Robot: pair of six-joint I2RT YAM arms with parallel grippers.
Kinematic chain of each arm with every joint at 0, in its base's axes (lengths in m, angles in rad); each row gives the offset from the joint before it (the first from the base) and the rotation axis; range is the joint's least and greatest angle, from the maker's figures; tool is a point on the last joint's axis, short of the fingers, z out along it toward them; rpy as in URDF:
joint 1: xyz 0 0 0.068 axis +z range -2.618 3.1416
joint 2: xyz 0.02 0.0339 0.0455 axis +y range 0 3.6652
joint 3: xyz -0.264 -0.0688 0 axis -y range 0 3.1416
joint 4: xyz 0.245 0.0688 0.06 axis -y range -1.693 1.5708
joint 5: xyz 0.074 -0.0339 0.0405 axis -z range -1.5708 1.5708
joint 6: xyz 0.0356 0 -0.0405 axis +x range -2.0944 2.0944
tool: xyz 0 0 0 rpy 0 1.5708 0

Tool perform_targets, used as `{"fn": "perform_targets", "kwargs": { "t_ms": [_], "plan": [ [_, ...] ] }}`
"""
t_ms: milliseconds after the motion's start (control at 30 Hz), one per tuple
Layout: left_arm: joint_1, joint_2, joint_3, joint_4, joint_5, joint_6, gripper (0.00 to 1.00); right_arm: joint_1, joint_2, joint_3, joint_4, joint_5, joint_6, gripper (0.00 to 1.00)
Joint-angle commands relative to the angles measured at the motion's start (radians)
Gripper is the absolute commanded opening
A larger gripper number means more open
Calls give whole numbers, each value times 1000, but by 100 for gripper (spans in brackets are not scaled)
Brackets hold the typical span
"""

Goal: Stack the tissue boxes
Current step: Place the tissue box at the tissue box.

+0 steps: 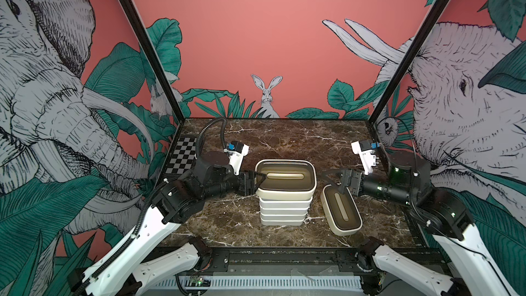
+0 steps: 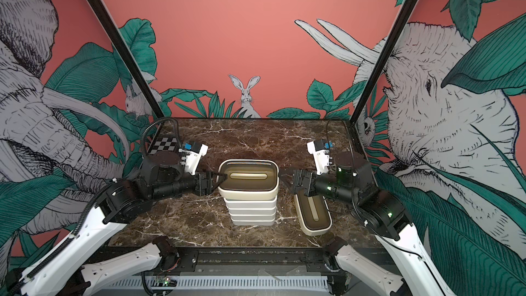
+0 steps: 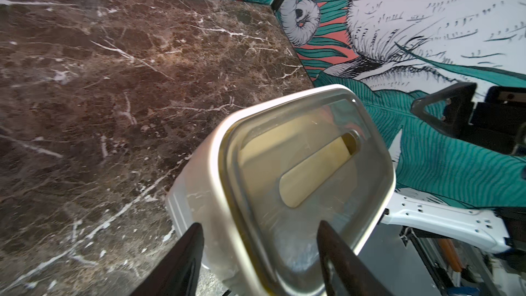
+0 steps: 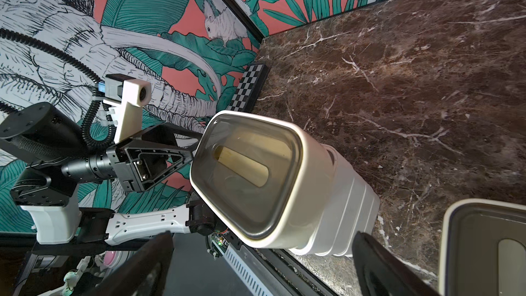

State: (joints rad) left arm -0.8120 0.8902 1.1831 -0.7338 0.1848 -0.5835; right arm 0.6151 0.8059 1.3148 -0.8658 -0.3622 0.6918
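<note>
Straddling the left end wall of the topmost tissue box (image 1: 285, 177), the left gripper (image 3: 259, 224) is showing its two black fingers partly parted, one lying outside the cream wall and one hanging over the dark brown lid. Gaps are showing on both sides of the rim, so it is clasping nothing. That box, with an oval slot in its lid, is sitting on a stack of four smaller white boxes (image 1: 284, 210) in the middle of the brown marble table (image 1: 299, 138), overhanging them on each visible side. The right gripper (image 4: 263, 234) is hovering just right of the stack with its fingers spread wide and nothing in them, over the far end of the loose tissue box (image 1: 341, 210). This matching cream, brown-lidded box is lying flat on the table just right of the stack, apart from it, its long side running front to back. A black-and-white checkered board (image 1: 183, 155) is sitting at the table's far left edge.
</note>
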Motion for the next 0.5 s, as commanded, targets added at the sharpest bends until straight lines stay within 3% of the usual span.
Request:
{"fn": "perform_targets", "kwargs": {
  "t_ms": [0,200,333,467],
  "plan": [
    [1,-1,-17,49,47,-32,65,-16,2,-41,-19,1,-17,98],
    [2,-31,-11,26,33,-33,65,-52,-19,-76,-29,8,-20,98],
    [2,-16,104,-188,-150,5,67,-73,-34,-105,-70,45,-21,98],
    [2,-21,186,-295,-327,85,67,-110,-36,-130,-221,256,-34,98]
  ]
}}
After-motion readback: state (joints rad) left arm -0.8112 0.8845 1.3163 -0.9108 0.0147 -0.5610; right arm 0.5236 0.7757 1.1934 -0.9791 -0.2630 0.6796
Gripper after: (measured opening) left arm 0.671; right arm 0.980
